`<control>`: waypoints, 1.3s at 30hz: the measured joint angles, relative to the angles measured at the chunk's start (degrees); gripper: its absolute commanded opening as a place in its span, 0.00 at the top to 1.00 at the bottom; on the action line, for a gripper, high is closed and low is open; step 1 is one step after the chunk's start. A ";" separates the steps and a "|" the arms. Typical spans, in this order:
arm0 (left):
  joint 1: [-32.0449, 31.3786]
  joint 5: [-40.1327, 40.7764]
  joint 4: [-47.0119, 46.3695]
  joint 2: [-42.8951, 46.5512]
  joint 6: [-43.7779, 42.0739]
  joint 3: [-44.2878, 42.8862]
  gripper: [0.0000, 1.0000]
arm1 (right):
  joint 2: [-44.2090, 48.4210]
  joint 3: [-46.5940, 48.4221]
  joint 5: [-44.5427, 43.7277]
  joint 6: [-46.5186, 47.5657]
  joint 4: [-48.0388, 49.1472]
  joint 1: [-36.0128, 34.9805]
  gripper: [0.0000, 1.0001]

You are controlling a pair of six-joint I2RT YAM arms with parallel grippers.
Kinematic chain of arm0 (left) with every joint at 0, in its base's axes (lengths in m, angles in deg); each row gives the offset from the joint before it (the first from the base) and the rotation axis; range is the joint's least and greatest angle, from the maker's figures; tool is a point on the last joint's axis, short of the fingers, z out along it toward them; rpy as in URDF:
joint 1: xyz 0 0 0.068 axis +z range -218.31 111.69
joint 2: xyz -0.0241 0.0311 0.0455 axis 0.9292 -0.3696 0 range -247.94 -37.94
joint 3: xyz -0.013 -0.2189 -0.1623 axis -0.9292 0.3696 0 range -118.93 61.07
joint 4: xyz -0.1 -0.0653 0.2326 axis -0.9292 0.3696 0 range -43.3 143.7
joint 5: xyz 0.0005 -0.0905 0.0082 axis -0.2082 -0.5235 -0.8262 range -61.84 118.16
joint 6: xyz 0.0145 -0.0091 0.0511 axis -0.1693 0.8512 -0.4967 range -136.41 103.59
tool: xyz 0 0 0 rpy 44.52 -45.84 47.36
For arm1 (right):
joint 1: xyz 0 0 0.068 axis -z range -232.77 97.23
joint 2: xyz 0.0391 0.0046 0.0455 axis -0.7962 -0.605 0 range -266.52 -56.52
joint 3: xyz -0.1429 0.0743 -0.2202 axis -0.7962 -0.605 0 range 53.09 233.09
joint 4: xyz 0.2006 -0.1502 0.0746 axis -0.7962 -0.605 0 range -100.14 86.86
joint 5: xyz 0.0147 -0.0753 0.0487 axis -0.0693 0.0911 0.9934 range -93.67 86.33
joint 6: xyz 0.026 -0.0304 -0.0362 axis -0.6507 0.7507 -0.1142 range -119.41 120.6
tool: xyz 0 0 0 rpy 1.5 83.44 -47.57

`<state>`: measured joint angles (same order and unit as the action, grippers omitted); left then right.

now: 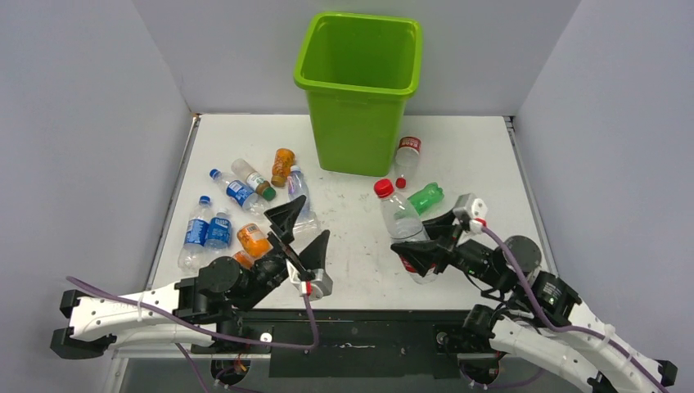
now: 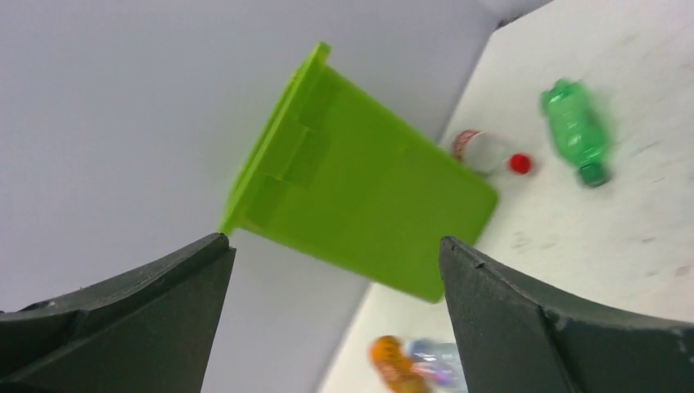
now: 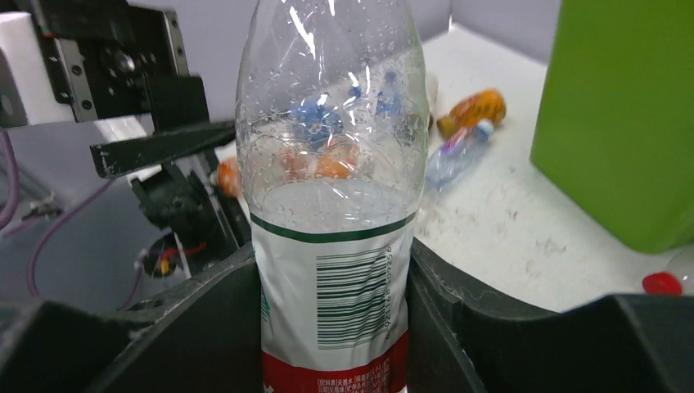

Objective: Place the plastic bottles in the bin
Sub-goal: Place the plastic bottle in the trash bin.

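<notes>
Right pincer (image 1: 423,246) clamped on a clear red-capped bottle (image 1: 398,214) at the near right of the bench (image 1: 491,155), fingers closed around its labelled lower half. Red cap leaning toward the far left. White label edged by a thin green line and printed with a barcode, with a red band beneath. Droplets clinging inside the clear upper wall (plainest from the right wrist). Impossible to tell whether the base touches the bench.

Left pincer (image 1: 301,233) spread wide at near centre, gripping nothing, facing the bin in its own wrist view.

Lime-green bin (image 1: 360,82) upright at the far middle of the bench, square, with a rolled rim, narrowing toward the bottom.

Just beside its right wall, a red-labelled clear bottle (image 1: 407,155) lying flat, red cap pointing near. A little nearer, a green bottle (image 1: 425,197) on its side, close to the cap of the gripped bottle.

Left of the bin, a scatter of loose bottles:
- an orange bottle (image 1: 282,166) nearest the bin
- a clear bottle with a dark green cap (image 1: 252,178)
- a blue-capped bottle with a blue label (image 1: 235,191)
- a crumpled clear bottle (image 1: 299,192) just beyond the left pincer

Nearer and further left, a pair of blue-labelled bottles (image 1: 196,232) side by side, with a second orange bottle (image 1: 254,240) next to them, just beside the left arm (image 1: 164,307).
</notes>
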<state>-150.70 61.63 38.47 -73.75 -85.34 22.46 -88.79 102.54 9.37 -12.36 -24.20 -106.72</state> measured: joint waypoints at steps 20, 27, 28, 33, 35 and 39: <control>22.27 -27.67 -13.64 -17.86 96.00 -16.44 0.00 | 6.51 -14.60 -4.17 -4.09 23.96 0.02 0.65; 23.21 -33.22 -15.82 -24.28 103.69 -19.93 0.14 | 4.31 -14.60 -3.08 -4.26 24.87 0.02 0.65; 23.21 -34.03 -16.00 -24.76 104.15 -20.04 0.18 | 4.02 -14.60 -2.93 -4.28 24.85 0.02 0.65; 23.21 -36.57 -15.47 -27.36 104.65 -22.86 0.45 | 3.56 -14.60 -2.34 -4.28 24.85 0.02 0.66; 23.21 -37.20 -15.34 -27.93 104.39 -23.87 0.59 | 3.56 -14.60 -2.19 -4.26 24.90 0.02 0.66; 23.69 -37.27 -15.06 -28.28 103.97 -24.24 0.68 | 3.56 -14.47 -1.79 -4.26 25.49 0.02 0.66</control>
<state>-127.00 24.37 23.41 -102.03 18.63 -1.78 -85.23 88.07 7.58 -16.62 1.28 -106.70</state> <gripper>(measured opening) 0.343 0.477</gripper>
